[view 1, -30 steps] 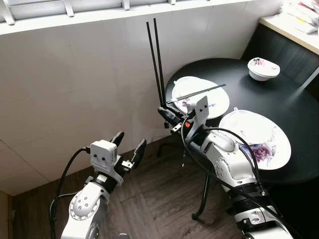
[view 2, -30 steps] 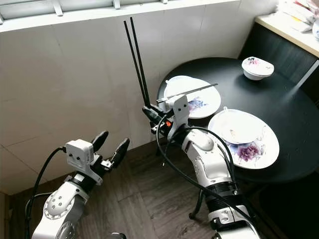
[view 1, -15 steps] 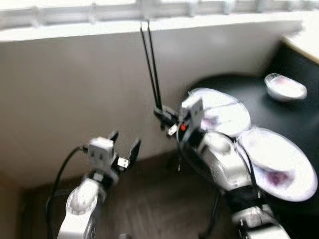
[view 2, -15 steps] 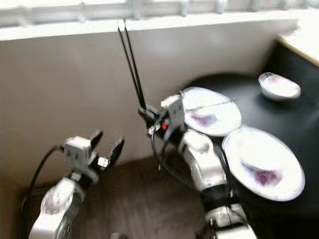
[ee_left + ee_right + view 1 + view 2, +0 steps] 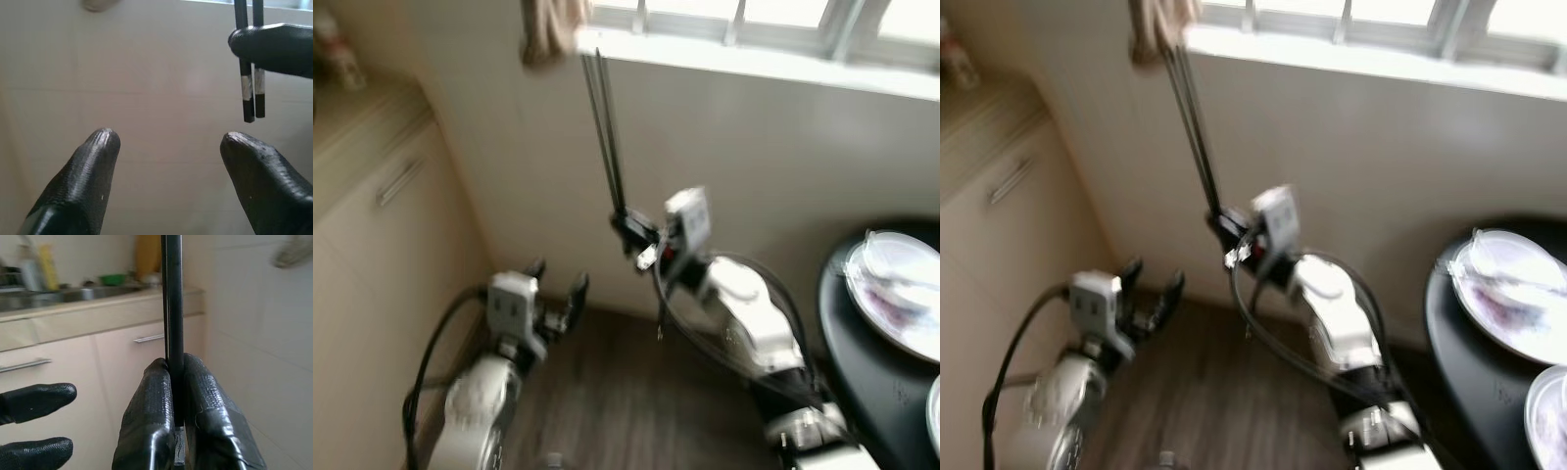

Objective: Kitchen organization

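My right gripper is shut on a pair of long black chopsticks, which stand nearly upright in front of the white wall; the right wrist view shows the chopsticks pinched between its fingers. My left gripper hangs lower at the left, open and holding nothing. In the left wrist view its fingertips frame the wall, and the lower ends of the chopsticks are in front of them. A white patterned plate with another chopstick on it lies on the black round table at the right.
A beige cabinet with a metal handle stands at the left, its counter carrying a sink, bottles and a green bowl. A window sill runs along the top. Brown wood floor lies below. A second plate's edge is at the table's near right.
The camera has swung left: the table and plates slid to the right edge and the cabinet came into view. Both grippers keep their pose, the right still holding the chopsticks.
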